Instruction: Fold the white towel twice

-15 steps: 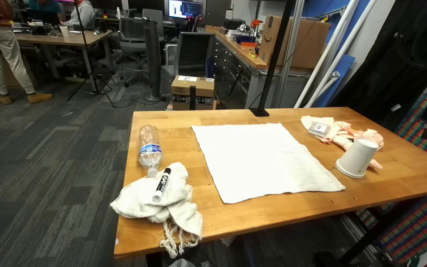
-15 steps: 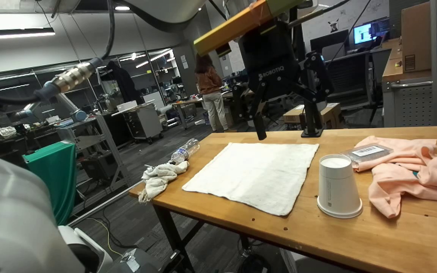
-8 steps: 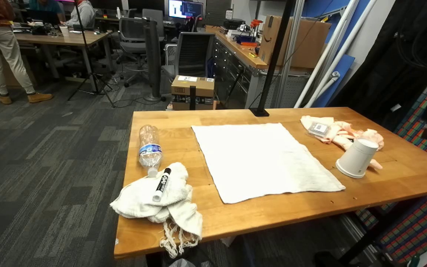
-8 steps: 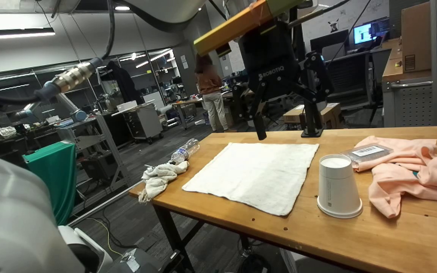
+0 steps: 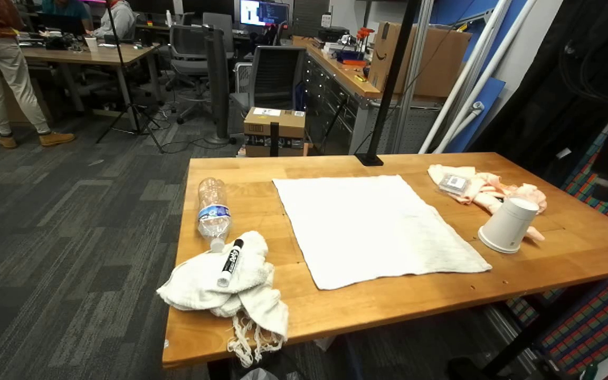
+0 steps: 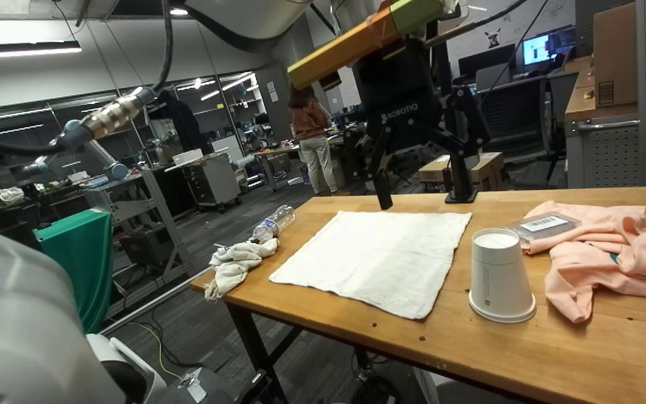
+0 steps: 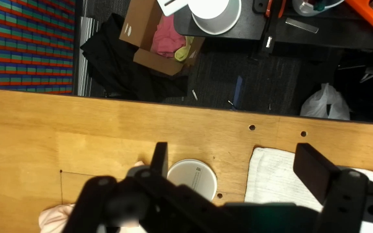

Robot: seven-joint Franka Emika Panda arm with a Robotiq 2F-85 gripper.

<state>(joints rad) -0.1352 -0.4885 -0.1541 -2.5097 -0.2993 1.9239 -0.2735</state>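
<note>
The white towel lies flat and spread out on the wooden table, in both exterior views [image 5: 378, 232] [image 6: 379, 258]. In the wrist view one corner part of the towel [image 7: 270, 174] shows at the lower right, partly hidden by a finger. My gripper [image 6: 428, 178] is in the air above the table, apart from the towel. In the wrist view the gripper's fingers [image 7: 231, 155] are wide apart with nothing between them. Only part of the gripper shows at the right edge in an exterior view [image 5: 607, 169].
An upside-down white cup [image 6: 501, 280] stands beside the towel. A peach cloth [image 6: 598, 252] with a clear case [image 6: 544, 224] lies beyond it. A crumpled cloth [image 5: 225, 287] with a marker [image 5: 230, 263] and a plastic bottle [image 5: 213, 211] lie on the opposite side. A black post [image 5: 370, 158] stands at the table's edge.
The arm and gripper have shifted slightly, a little left in an exterior view. The towel and other table items have not moved.
</note>
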